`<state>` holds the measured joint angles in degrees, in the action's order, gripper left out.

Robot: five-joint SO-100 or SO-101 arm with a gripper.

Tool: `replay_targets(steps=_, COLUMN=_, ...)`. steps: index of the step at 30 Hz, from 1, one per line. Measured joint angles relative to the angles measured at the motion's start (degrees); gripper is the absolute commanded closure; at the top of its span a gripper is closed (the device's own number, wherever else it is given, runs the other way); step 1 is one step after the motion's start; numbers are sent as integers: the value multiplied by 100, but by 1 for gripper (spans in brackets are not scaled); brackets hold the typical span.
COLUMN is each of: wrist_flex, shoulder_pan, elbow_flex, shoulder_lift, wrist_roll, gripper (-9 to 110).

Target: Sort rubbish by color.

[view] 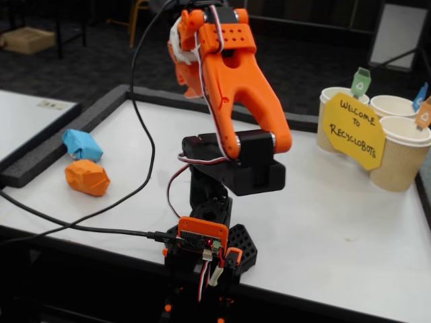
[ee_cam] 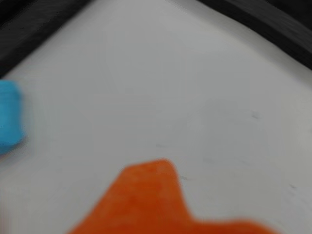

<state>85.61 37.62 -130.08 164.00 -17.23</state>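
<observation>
Two pieces of rubbish lie at the table's left edge in the fixed view: a light blue paper wad (view: 82, 144) and, just in front of it, an orange wad (view: 87, 177). The wrist view is blurred; the blue wad (ee_cam: 9, 122) shows at its left edge. A blurred orange finger (ee_cam: 156, 200) rises from the bottom over bare white table. In the fixed view my gripper (view: 182, 67) is raised high behind the orange arm, well right of the wads and mostly hidden. Nothing shows in it.
Three tan paper cups (view: 404, 161) stand at the back right, with small green, blue and orange flags and a yellow sign (view: 352, 130). A black foam border (view: 60, 145) runs along the table's left and back edges. A black cable (view: 101, 208) crosses to the arm's base (view: 209, 249).
</observation>
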Motion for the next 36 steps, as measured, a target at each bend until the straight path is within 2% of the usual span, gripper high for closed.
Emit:
replay_targets(steps=6, wrist_flex=-62, shoulder_pan=879, elbow_flex=0, shoulder_lift=-1055, wrist_roll=0, gripper=95)
replay_targets(steps=11, wrist_flex=35, shoulder_pan=1547, elbow_flex=149, shoulder_lift=-2575, wrist_roll=-466, gripper=93)
replay_targets(steps=17, wrist_flex=193, shoulder_pan=2338, elbow_flex=1125, shoulder_lift=-4298, wrist_roll=-1002, gripper=92)
replay_targets(steps=26, wrist_flex=-70, shoulder_pan=3199, elbow_flex=2689, shoulder_lift=-5774, wrist_roll=-1714, gripper=90)
replay_targets(steps=36, wrist_flex=-694, shoulder_pan=3243, elbow_flex=3313, shoulder_lift=-6671, wrist_roll=-2716, gripper=89)
